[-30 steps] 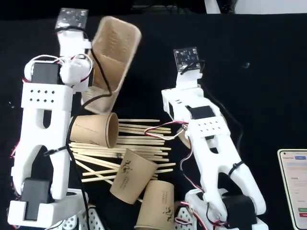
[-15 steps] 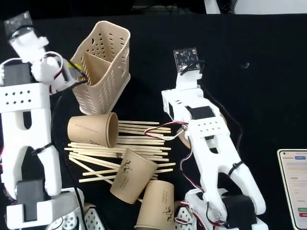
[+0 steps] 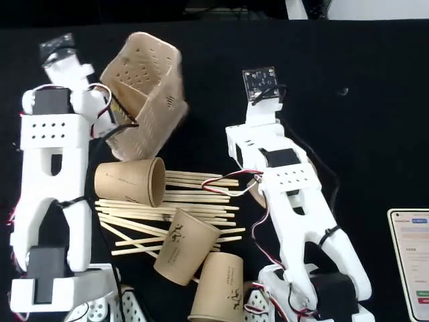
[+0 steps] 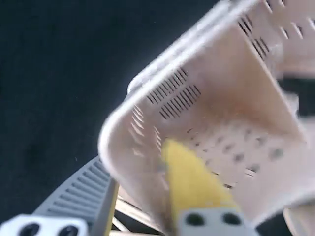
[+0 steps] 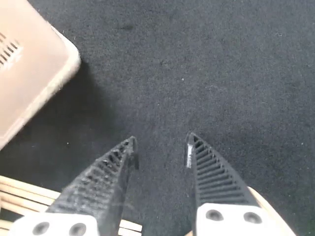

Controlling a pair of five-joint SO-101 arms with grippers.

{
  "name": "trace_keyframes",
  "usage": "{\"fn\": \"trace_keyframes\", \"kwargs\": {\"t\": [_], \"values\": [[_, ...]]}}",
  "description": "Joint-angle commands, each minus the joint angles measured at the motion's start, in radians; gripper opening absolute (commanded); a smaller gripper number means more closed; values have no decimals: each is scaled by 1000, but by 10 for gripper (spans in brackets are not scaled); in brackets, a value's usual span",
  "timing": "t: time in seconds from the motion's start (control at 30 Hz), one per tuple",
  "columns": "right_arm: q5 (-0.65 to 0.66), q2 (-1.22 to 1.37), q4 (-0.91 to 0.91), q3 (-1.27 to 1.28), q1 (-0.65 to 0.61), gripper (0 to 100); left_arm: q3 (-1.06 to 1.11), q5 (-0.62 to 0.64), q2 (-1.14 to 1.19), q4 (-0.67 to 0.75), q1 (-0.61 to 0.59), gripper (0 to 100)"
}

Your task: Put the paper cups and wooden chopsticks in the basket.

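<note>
Basket (image 3: 144, 94) tilted over again, left claw (image 3: 119, 115) closing on its wall; right claw (image 5: 160, 147) parted, empty. Basket-placement step; next, stand it upright.

Nothing legible — paper cups (image 3: 184, 247), phone (image 3: 411, 258) seemingly unreadable.

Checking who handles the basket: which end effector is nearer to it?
Left. The left end effector straddles the basket wall; the right end effector hangs over the table, apart from it.
</note>
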State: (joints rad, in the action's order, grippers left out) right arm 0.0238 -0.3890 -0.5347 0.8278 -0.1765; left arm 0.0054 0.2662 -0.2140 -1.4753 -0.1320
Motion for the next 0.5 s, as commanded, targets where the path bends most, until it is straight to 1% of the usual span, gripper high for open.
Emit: {"fn": "trace_keyframes", "kwargs": {"t": [0.0, 0.1, 0.2, 0.33, 0.4, 0.47], "values": [[6, -5, 17, -5, 3, 170, -42, -180, -8, 64, 44, 27], [3, -13, 9, -7, 5, 170, -96, -325, -5, 81, 44, 32], [2, -13, -21, -27, 6, 170, -134, -423, -3, 83, 44, 35], [2, -19, -61, -59, 8, 170, -108, -433, -2, 135, 35, 52], [5, -48, -126, -102, 12, 170, -81, -411, -3, 144, 13, 108], [5, -105, -235, -165, 37, 172, -62, -353, -3, 144, -5, 182]]}}
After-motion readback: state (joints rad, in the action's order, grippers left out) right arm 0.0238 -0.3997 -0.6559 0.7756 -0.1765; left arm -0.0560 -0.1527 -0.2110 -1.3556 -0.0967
